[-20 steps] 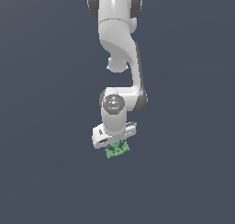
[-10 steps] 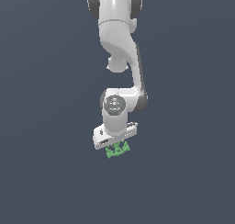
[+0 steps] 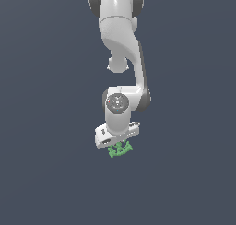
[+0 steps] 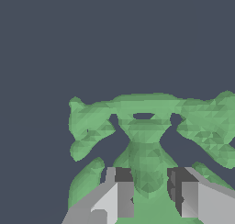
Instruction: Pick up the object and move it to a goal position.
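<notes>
The object (image 3: 120,150) is a small bright green lumpy piece with dark jagged gaps, directly under the white hand of my arm. My gripper (image 3: 119,145) points down onto it. In the wrist view the object (image 4: 147,126) fills the middle of the picture. My gripper (image 4: 150,186) has its two fingertips (image 4: 123,186) on either side of the object's narrow middle stem, and both pads touch it. The jaws are closed on that stem. The hand hides the top of the object in the exterior view.
A plain dark grey surface (image 3: 50,173) lies all around the object in both views. The white arm (image 3: 120,49) rises straight up above the hand.
</notes>
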`<state>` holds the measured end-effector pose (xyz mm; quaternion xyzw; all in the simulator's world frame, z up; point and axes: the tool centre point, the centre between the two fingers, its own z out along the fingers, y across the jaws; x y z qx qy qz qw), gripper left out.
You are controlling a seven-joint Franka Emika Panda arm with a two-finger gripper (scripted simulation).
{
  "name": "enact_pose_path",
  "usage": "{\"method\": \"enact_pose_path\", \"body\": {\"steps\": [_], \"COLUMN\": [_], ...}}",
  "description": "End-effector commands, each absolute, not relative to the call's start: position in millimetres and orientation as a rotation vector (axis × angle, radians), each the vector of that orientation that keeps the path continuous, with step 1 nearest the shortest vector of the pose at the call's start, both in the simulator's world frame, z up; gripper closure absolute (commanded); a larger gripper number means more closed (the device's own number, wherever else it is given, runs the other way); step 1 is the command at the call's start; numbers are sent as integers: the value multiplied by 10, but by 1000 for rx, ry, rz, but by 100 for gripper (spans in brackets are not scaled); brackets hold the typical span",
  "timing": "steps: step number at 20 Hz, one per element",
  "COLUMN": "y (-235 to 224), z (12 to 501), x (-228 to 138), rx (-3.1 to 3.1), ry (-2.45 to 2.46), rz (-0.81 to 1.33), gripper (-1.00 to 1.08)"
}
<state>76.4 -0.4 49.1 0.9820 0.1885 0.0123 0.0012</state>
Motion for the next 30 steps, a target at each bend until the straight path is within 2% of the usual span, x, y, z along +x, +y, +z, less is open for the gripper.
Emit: {"method": "enact_pose_path", "body": {"steps": [1,22,30], "y": [92,1460,1804], "z": [605,2349,2783], "x": [772,903,968], "rx": [3082,3085,3086], "ry": [593,586,585], "rz": [39,10,3], "gripper": [108,108,108]}}
